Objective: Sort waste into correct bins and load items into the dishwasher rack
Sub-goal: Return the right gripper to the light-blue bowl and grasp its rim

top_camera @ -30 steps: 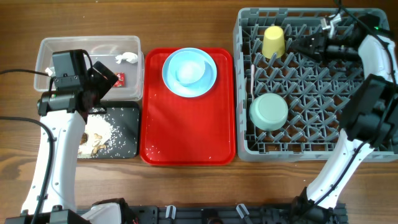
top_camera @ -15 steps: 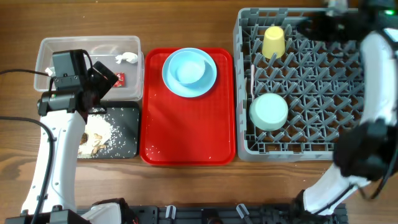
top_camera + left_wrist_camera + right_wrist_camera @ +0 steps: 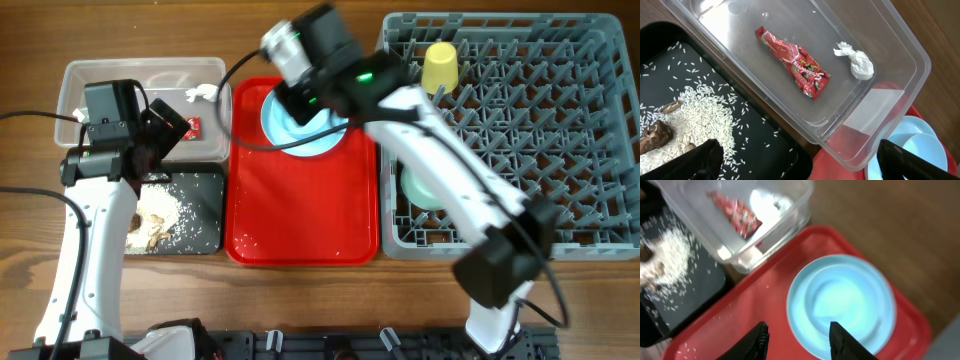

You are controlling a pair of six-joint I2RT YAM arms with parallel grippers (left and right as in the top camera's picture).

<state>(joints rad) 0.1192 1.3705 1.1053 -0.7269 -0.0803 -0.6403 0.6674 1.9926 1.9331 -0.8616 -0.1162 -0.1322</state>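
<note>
Evidently the right gripper (image 3: 799, 342), jaws parted and empty, is hovering over the light-blue bowl (image 3: 840, 302) at centre frame on the red tray (image 3: 730, 325), probably lining up a grasp. The left gripper (image 3: 800, 160) is hanging wide open above the clear tub (image 3: 840, 100), which is holding the red wrapper (image 3: 792, 62) and the tissue (image 3: 856, 61).

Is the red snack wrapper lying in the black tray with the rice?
No, the red wrapper lies in the clear tub, near the crumpled white tissue.

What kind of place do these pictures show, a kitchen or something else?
Probably a test bench set up like a dish-clearing station: a wooden table carries a grey dishwasher rack, a red tray, and a clear tub and black tray for waste.
</note>
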